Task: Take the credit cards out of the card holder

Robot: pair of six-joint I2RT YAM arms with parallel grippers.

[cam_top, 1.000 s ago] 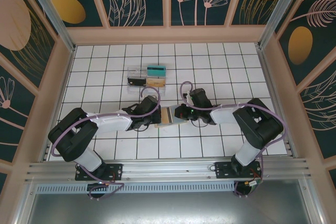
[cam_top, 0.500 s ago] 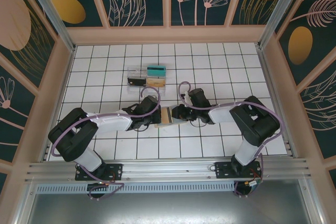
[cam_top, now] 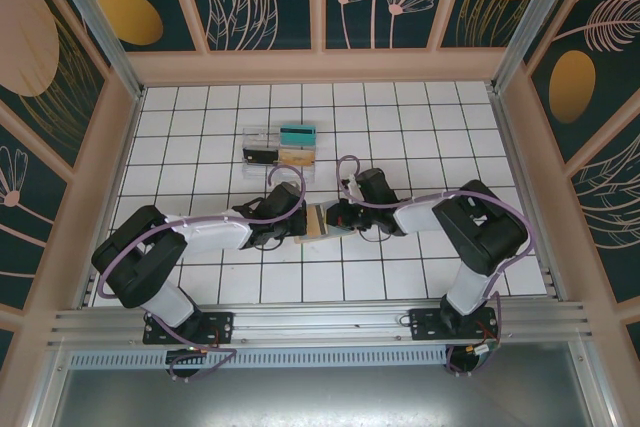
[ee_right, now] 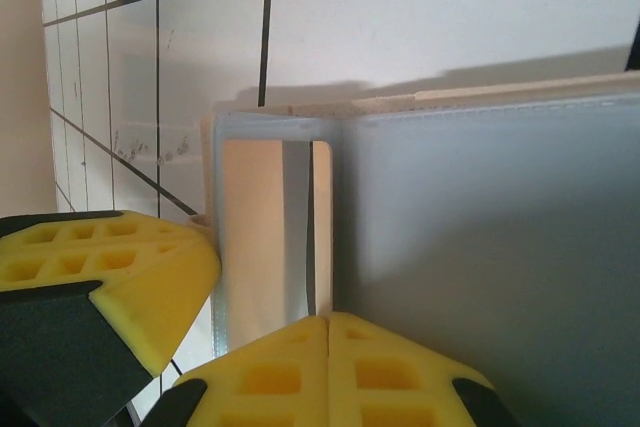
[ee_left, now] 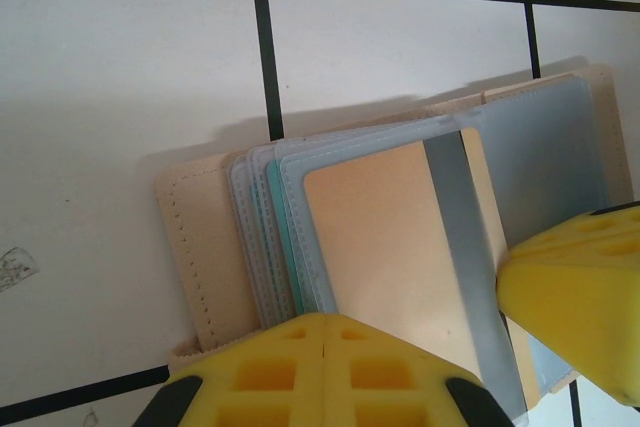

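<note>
The tan card holder [cam_top: 318, 221] lies open on the tiles between both arms. In the left wrist view its grey-blue pockets [ee_left: 255, 237] fan out, and the top one holds a tan-gold credit card [ee_left: 385, 237] with a grey stripe. A teal card edge [ee_left: 275, 232] shows between lower pockets. My left gripper [ee_left: 337, 319] is shut, its tips resting on the holder's near edge. My right gripper [ee_right: 328, 319] is shut, with its tips meeting at the edge of the tan-gold card [ee_right: 250, 227] and the pocket sheet [ee_right: 480, 227]. I cannot tell if it pinches either.
A clear compartment tray [cam_top: 248, 137] stands two tiles behind the holder, with a teal card [cam_top: 297, 133], a black card [cam_top: 260, 155] and a tan card [cam_top: 297, 155] in it. Wooden walls ring the tiled floor. The two grippers [cam_top: 298, 227] [cam_top: 336, 215] sit very close together.
The right arm has crept slightly left toward the holder. The left arm and the holder have stayed put.
</note>
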